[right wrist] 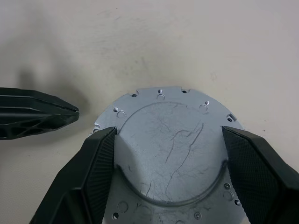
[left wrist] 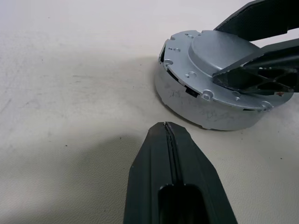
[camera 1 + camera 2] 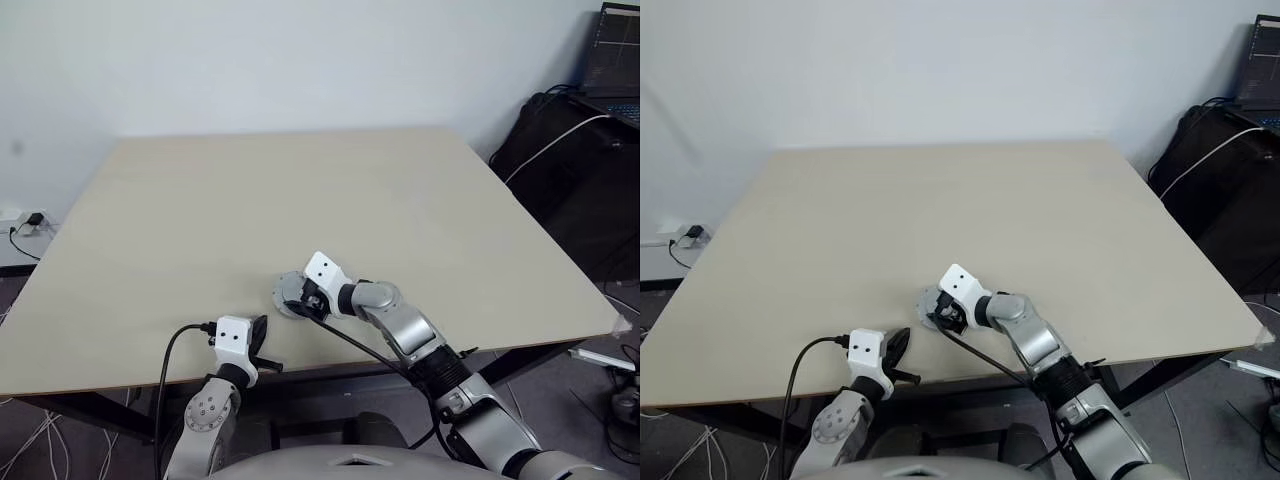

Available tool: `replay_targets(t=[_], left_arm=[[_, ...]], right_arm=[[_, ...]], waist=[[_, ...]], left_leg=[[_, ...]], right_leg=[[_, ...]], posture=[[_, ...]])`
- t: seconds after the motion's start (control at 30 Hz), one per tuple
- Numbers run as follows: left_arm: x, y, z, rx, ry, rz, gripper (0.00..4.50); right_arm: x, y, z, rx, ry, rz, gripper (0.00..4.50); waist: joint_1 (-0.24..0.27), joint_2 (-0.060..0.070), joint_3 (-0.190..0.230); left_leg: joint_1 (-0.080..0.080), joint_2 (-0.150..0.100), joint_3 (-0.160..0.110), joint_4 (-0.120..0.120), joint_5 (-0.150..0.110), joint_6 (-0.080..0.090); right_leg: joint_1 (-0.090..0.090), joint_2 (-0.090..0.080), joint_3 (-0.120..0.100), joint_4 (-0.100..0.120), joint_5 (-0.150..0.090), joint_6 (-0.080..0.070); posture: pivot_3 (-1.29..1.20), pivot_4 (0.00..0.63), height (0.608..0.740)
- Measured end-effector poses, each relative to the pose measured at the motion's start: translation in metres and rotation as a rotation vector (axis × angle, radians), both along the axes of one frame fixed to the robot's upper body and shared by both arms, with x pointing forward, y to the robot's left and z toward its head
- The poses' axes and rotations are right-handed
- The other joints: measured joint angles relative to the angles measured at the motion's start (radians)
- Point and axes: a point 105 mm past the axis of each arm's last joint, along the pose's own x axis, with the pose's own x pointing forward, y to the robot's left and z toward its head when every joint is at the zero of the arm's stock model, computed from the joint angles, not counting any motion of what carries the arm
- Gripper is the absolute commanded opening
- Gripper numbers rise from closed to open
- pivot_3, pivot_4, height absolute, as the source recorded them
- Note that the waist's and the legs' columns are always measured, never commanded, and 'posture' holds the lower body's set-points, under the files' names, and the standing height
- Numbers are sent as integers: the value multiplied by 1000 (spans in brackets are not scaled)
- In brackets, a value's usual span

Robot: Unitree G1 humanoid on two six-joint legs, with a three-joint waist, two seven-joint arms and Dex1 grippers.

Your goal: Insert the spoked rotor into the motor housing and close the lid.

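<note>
Looking down at the table (image 3: 420,220), you see the assembled motor near its front edge: a pale-grey round housing (image 2: 205,109) resting flat, with the lid (image 1: 170,149), a silver disc with a raised centre and small holes round its rim, seated on top. Your right gripper (image 1: 170,172) sits over the lid, its two black fingers (image 1: 98,172) spread wide to either side of the raised centre, closed on it and gripping it from both sides. Your left gripper (image 2: 169,128) has its fingers pressed together, holding nothing, pointing at the housing from just beside it without touching.
</note>
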Motion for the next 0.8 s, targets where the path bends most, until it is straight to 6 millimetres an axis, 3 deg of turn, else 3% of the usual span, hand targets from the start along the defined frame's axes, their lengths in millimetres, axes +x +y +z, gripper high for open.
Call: replay_targets(t=[0.37,0.8], left_arm=[[0,0,0,-1,0,0,0],[-1,-1,0,-2,2,-2,0]], right_arm=[[6,3,0,23,13,-78,3213],[9,5,0,-67,48,-75,3213]], waist=[[-1,0,0],[-1,5,-4]], left_leg=[[0,0,0,0,0,0],[1,0,0,1,-1,-3]], right_leg=[[0,0,0,0,0,0],[1,0,0,1,1,0]], posture=[[0,0,740],[0,0,740]])
